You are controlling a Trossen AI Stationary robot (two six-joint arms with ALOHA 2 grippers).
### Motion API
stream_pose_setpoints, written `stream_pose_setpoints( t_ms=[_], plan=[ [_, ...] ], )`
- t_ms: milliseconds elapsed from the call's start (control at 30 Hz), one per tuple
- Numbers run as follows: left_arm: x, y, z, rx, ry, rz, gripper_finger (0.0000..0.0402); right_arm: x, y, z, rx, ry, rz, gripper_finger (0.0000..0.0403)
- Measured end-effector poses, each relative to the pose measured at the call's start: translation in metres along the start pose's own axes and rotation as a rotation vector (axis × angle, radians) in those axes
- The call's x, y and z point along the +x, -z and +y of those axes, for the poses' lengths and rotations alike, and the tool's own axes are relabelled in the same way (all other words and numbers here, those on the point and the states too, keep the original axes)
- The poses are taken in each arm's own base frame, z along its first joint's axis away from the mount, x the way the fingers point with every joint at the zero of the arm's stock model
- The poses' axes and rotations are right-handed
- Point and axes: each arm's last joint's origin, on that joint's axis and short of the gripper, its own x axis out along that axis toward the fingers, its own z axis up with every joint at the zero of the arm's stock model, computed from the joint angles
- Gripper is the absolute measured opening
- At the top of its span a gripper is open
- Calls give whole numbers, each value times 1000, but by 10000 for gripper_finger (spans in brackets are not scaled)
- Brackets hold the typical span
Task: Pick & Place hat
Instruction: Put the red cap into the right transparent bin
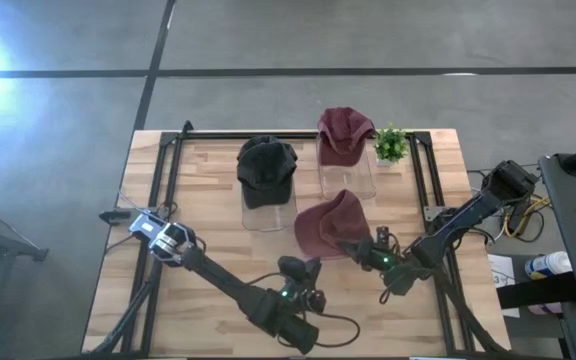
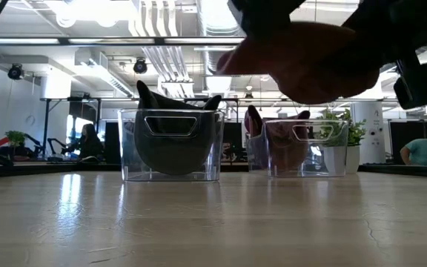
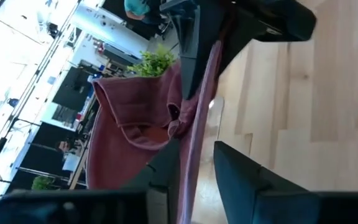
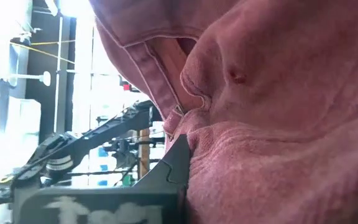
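right gripper (image 1: 360, 250): clamped on maroon cap (image 1: 330, 222), lifted off surface (image 1: 208, 215) | left gripper (image 1: 304, 268): partly parted, beside cap's edge, grip unclear

The counter (image 1: 218, 260) is pale wood planks, framed by black rails (image 1: 168, 160). Around it the floor (image 1: 268, 40) is grey concrete, crossed by dark seams, with a bright glare at one corner beyond the counter. Past the counter's far edge, ducts (image 2: 158, 52) and strip lights (image 2: 87, 9) run under the ceiling. A seated person (image 2: 89, 141) and another person (image 2: 425, 148) show behind the counter, at opposite sides of the room.
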Motion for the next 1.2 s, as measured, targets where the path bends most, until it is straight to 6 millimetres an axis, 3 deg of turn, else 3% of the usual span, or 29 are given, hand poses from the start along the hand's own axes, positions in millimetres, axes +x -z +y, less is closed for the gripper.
stream_pose_setpoints(
  t_ms=[167,400,700,1000,1200],
  plan=[
    [-11,4,-5,-33,69,2,100,0,-6,-11,-62,15,-11,14],
    [-23,16,-9,-141,200,82,101,-1,-11,-19,-289,37,17,14],
    [-38,37,-10,-202,397,327,101,-9,-14,5,-600,-4,144,14],
    [-51,34,11,-284,435,382,101,-23,-44,22,-742,81,138,13],
    [-47,35,12,-291,466,424,101,-33,-55,41,-877,121,163,13]
  ],
)
